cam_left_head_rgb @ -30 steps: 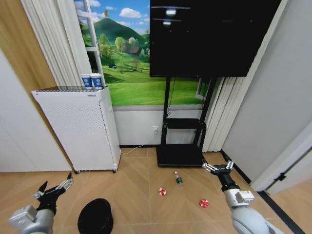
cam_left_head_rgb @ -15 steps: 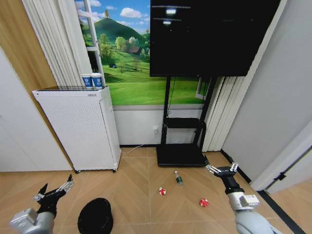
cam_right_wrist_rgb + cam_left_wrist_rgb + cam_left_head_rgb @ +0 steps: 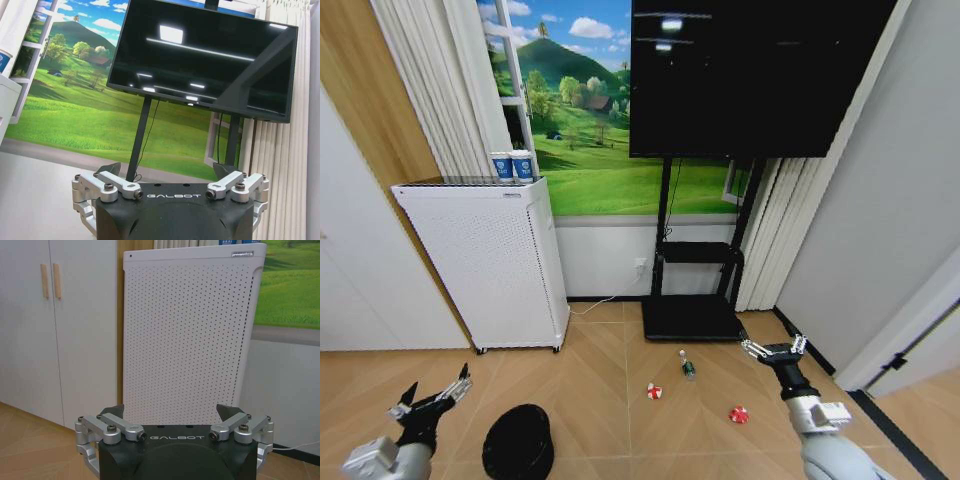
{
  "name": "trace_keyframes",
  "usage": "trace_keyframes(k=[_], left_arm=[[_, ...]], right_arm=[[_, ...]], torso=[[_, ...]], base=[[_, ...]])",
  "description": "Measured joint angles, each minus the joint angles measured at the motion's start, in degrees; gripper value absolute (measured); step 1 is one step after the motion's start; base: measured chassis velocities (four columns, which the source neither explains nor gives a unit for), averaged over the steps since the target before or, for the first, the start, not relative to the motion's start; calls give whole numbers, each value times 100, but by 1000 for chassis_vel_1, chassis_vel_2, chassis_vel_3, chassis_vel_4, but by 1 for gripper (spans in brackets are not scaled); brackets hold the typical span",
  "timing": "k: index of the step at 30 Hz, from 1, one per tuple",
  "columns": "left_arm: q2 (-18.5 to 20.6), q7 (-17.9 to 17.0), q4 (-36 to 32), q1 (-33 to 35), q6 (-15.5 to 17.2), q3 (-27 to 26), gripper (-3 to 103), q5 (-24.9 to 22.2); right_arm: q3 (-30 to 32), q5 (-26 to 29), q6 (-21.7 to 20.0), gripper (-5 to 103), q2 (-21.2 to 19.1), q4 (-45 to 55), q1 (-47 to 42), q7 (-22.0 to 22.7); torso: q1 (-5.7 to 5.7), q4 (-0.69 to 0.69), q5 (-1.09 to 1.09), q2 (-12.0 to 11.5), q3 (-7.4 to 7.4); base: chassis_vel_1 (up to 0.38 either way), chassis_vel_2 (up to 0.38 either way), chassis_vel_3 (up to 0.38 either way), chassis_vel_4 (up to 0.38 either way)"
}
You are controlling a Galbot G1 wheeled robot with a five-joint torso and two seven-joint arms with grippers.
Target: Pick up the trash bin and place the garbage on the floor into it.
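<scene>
The trash bin [image 3: 518,443], a small black mesh basket, stands on the wooden floor at the lower left. My left gripper [image 3: 432,393] hovers open just left of it, and in the left wrist view this gripper [image 3: 170,412] faces the white appliance [image 3: 190,335]. The garbage lies right of centre: a small clear bottle [image 3: 687,367], a red-and-white wrapper [image 3: 654,391] and a red crumpled piece [image 3: 739,413]. My right gripper [image 3: 773,346] hangs open above the floor, right of the litter and holding nothing; in the right wrist view it [image 3: 167,167] points at the TV [image 3: 200,60].
A tall white perforated appliance [image 3: 485,260] with two blue cups [image 3: 512,165] on top stands at the left wall. The black TV stand base [image 3: 688,318] sits behind the litter. A grey wall and curtains close off the right side.
The whole head view has shifted slightly to the right, so the camera moved. Both arms sit a little lower in the picture. Both grippers stay open, and the bin and litter lie as before.
</scene>
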Motion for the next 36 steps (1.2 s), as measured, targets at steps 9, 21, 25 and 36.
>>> trace_keyframes(k=[9,21,25,36], left_arm=[[-27,-94,-14,-38,113,53,100,-83],[57,-110,29,-68,112,87,100,-149],[32,-110,71,-25,105,110,100,-110],[-9,-106,324,8,98,238,100,28]], right_arm=[[-89,64,19,100,-29,-49,142,29],[-571,-90,-101,100,8,269,99,40],[-826,-77,-129,100,76,91,335,110],[-1461,-143,-10,100,339,-531,757,108]], torso=[[-70,0,-1,-160,-88],[-208,-2,-1,-493,-285],[-248,1,-1,-587,-338],[-347,-1,-1,-825,-479]], base=[[0,0,0,0],[0,0,0,0],[0,0,0,0],[0,0,0,0]])
